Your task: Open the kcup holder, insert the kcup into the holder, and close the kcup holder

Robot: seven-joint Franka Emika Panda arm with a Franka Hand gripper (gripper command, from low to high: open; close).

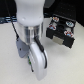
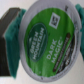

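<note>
The kcup (image 2: 47, 39) fills the wrist view: a round green lid with white lettering. It sits between teal finger pads (image 2: 19, 35) on black fingers. My gripper (image 1: 39, 64) is shut on it and hangs low over the white table, to the exterior view's left of the kcup holder (image 1: 61, 35). The holder is a black boxy unit at the exterior view's right. Whether its tray is pulled out I cannot tell. The kcup itself is mostly hidden by the gripper in the exterior view.
Pale, reddish-topped pods (image 1: 55, 23) lie in the black holder. The white arm (image 1: 29, 20) takes up the middle of the exterior view. A dark cable (image 1: 6, 21) runs at the exterior view's left over the white table (image 1: 65, 65).
</note>
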